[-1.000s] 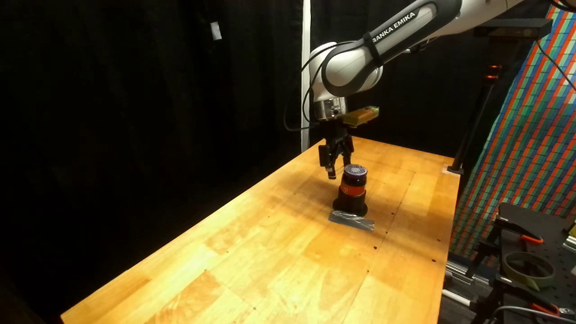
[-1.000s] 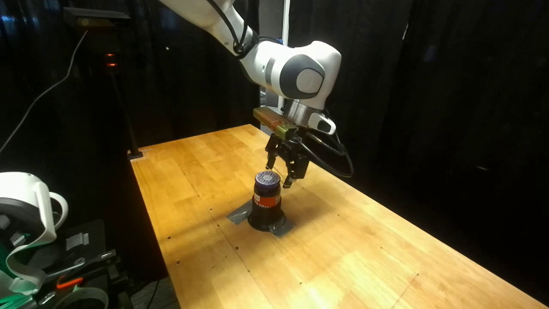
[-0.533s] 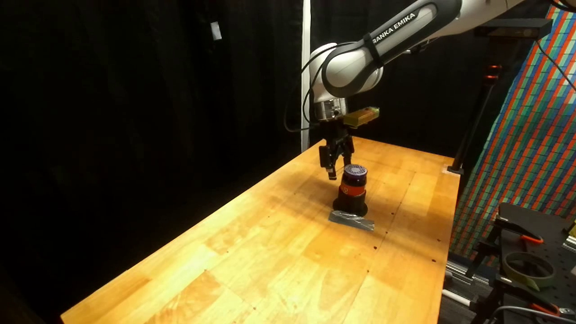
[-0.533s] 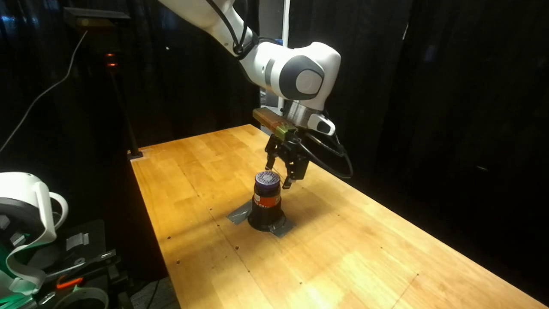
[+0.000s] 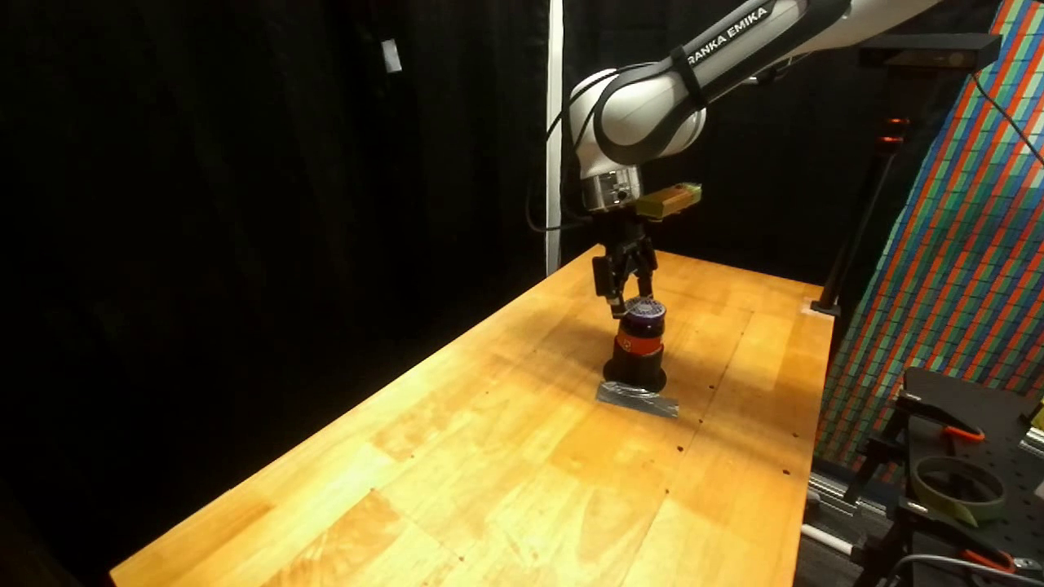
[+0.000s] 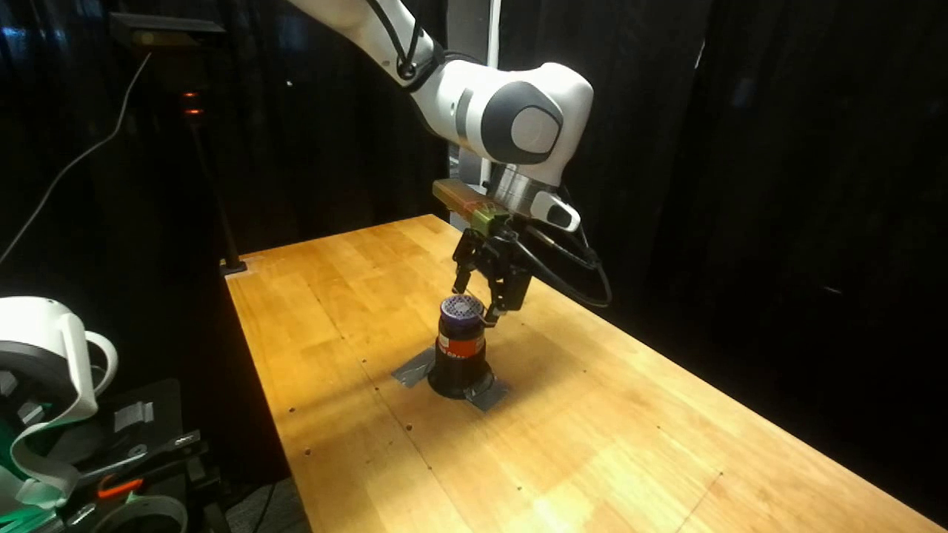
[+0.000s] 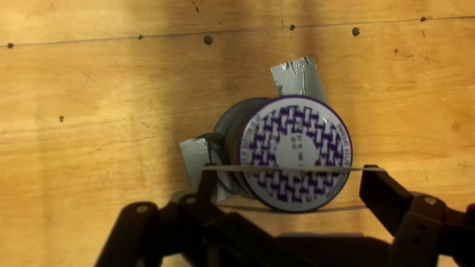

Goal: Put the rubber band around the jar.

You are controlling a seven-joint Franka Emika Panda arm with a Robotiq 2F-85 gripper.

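The jar (image 5: 639,346) stands upright on the table, dark with an orange-red label and a purple-and-white lid. It also shows in an exterior view (image 6: 461,346), and its lid fills the middle of the wrist view (image 7: 297,126). My gripper (image 5: 633,303) is open just above the jar's top, offset to one side. The pale rubber band (image 7: 293,169) is stretched between the two fingertips. In the wrist view (image 7: 290,176) one strand crosses over the lid and the other runs along the lid's lower edge. The band's height above the lid is hard to tell.
A dark flared base under the jar is held by grey tape strips (image 6: 415,366) on the wooden table (image 5: 489,481). A thin dark post (image 5: 856,220) stands at the table's far corner. A side cart holds a tape roll (image 5: 958,489).
My gripper has moved sideways from beside the jar to partly over its lid and risen slightly, carrying the stretched band. The jar has not moved.
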